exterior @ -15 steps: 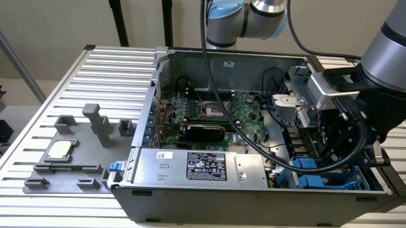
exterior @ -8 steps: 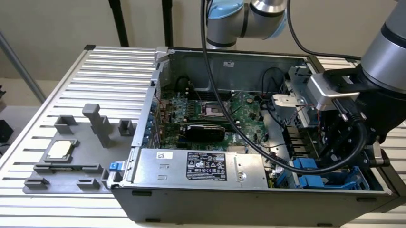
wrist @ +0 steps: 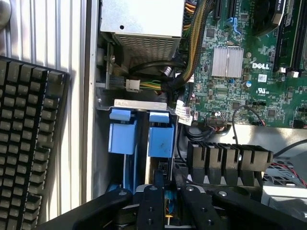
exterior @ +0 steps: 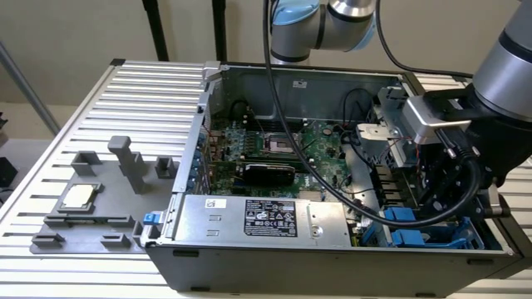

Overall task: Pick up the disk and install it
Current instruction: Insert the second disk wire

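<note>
- Wrist view: looking straight down into the drive bay (wrist: 139, 106) at the corner of the open computer case (exterior: 275, 261), beside the Dell motherboard (wrist: 249, 72) and the power supply (wrist: 144, 28).
- Carrying out the install step, as a judgement: pick-up looking done, seating into the bay looking under way and not yet finished.
- Keeping the gripper (wrist: 167, 203) narrow, fingers (wrist: 151, 206) close together and pinching a thin blue-edged piece between them, apparently the frame of the disk (wrist: 160, 141).
- Holding the disk edge-on in the bay, its blue end cap just beside a second blue carrier (wrist: 122, 136) in the neighbouring slot; hard to tell how deep in the slot already.
- Exterior view: hanging over the case at the exterior view's right, wrist and black cable (exterior: 465, 187) covering most of the bay, blue plastic showing below.
- Leaving the keyboard (wrist: 29, 143) outside the case wall and the grey fixtures on the slatted table (exterior: 141, 87) untouched.
- Calling, in the next move, for a straight push along the slot with the disk kept upright and parallel to the neighbouring carrier.
- Calling also for keeping clear of the wiring bundle (wrist: 187, 62) near the bay, and for holding the pinch until the frame is fully home.
</note>
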`<state>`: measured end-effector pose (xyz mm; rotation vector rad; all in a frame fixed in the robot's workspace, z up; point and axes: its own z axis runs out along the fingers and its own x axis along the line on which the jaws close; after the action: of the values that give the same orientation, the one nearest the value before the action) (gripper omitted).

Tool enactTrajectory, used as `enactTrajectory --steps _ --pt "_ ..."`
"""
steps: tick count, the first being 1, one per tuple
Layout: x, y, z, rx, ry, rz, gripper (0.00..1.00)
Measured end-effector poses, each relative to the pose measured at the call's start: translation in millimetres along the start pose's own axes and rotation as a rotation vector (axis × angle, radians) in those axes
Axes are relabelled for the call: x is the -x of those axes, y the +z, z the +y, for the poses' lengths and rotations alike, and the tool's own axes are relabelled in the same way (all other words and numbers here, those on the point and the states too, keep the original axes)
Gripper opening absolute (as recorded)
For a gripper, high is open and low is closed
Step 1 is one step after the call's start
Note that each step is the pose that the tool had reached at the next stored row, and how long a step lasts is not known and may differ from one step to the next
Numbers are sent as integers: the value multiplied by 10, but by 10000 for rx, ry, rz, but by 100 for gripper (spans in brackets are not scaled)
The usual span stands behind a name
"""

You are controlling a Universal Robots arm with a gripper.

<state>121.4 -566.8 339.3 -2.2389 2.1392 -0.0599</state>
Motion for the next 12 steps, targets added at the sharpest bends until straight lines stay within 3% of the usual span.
enactTrajectory --steps 12 --pt "-40 -3 3 1 -2 0 20"
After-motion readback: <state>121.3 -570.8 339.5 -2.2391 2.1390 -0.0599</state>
